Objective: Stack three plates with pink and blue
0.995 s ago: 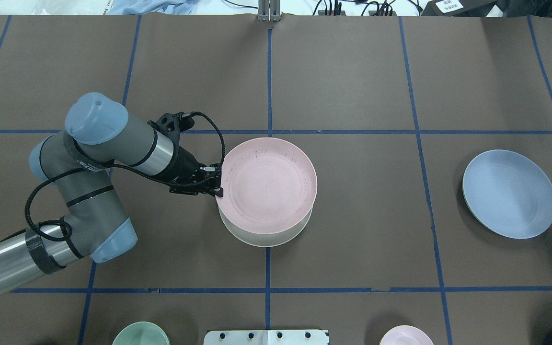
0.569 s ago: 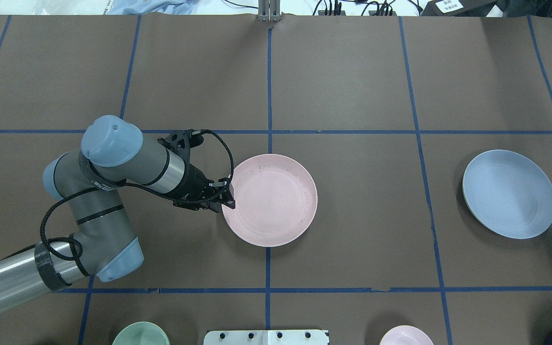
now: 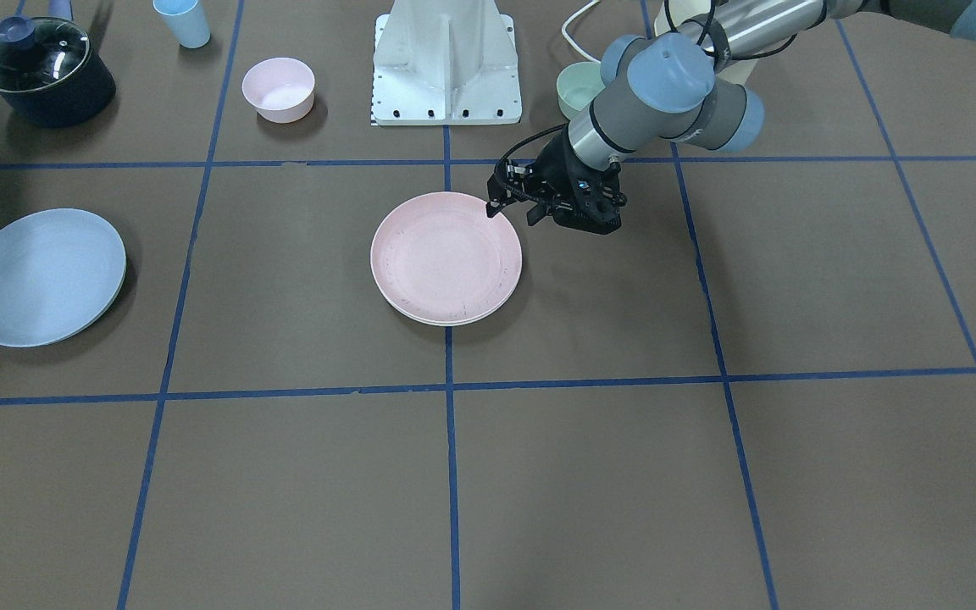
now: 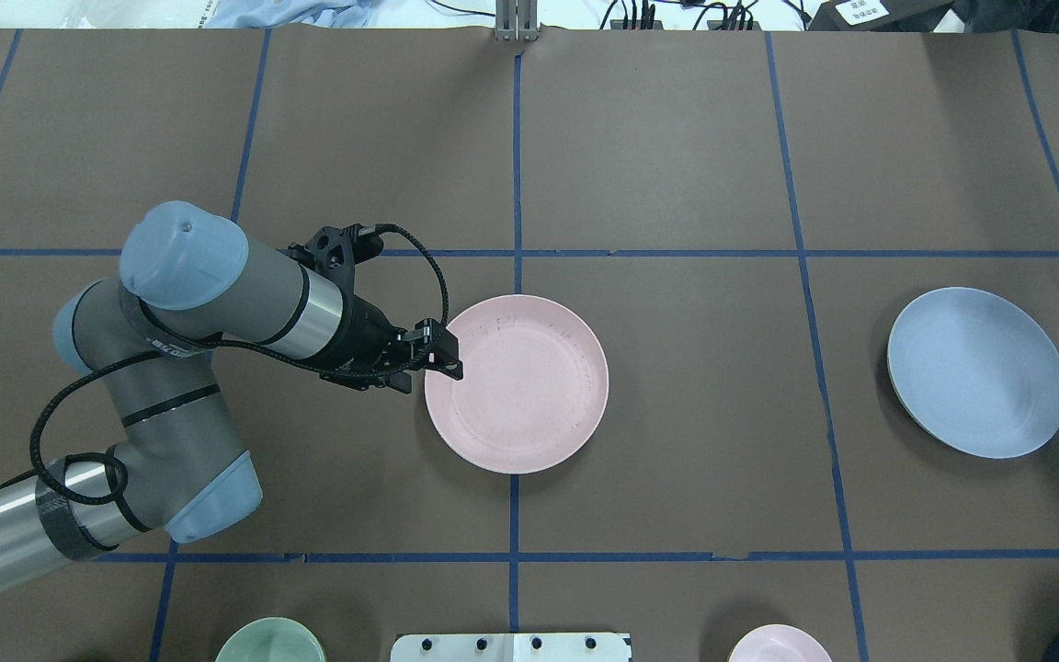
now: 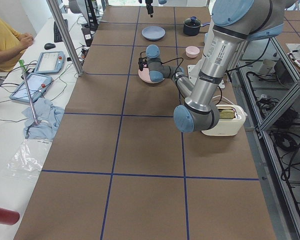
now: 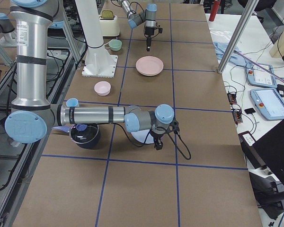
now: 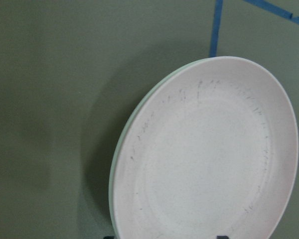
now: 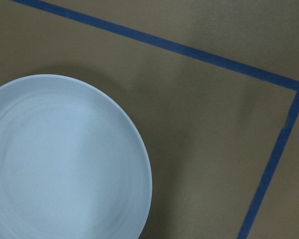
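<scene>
The pale pink plate [image 4: 516, 383] lies flat on the cream-white plate [image 3: 447, 322] at the table's middle; only a thin cream rim shows under it. My left gripper [image 4: 445, 355] hovers open over the pink plate's left rim, holding nothing; in the left wrist view the pink plate [image 7: 209, 159] lies below with the fingertips wide apart at the bottom edge. The light blue plate [image 4: 977, 372] lies alone at the right. My right gripper [image 6: 157, 143] hangs over the blue plate [image 8: 65, 159]; I cannot tell whether it is open or shut.
A green bowl [image 4: 270, 642] and a small pink bowl [image 4: 778, 644] sit by the robot's base plate [image 4: 511, 646]. A dark lidded pot [image 3: 43, 72] and a blue cup [image 3: 183, 21] stand at the robot's right. A toaster [image 5: 225, 119] is behind the left arm.
The left gripper lowered the pink plate, held up and offset a second ago, squarely onto the cream plate, then let go and rose a little at its left rim.
</scene>
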Controlling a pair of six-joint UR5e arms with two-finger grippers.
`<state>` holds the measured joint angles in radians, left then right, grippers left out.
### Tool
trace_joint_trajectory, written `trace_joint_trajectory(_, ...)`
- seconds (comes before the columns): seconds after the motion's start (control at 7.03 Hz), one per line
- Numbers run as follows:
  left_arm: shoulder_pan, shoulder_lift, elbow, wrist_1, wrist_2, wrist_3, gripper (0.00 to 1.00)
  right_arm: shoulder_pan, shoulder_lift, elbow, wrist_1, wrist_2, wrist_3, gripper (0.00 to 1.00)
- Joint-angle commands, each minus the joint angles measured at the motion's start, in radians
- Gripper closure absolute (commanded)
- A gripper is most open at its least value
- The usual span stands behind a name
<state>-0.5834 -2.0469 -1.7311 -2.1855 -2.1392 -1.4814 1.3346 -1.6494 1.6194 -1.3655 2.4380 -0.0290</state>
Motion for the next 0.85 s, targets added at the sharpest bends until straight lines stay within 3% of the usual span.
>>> trace_joint_trajectory(0.0,-0.026,0.001,-0.047,0.043,-0.001,0.000,0.27,0.000,-0.006,-0.062,0.153,0.001,0.204,0.00)
trace_joint_trajectory(0.28,-0.029,0.007,-0.054,0.043,-0.001,0.000,0.27,0.000,-0.020,-0.088,0.209,0.085,0.291,0.00)
trace_joint_trajectory(0.71,-0.036,0.008,-0.056,0.043,0.001,0.000,0.27,-0.085,-0.001,-0.131,0.232,0.081,0.293,0.01)
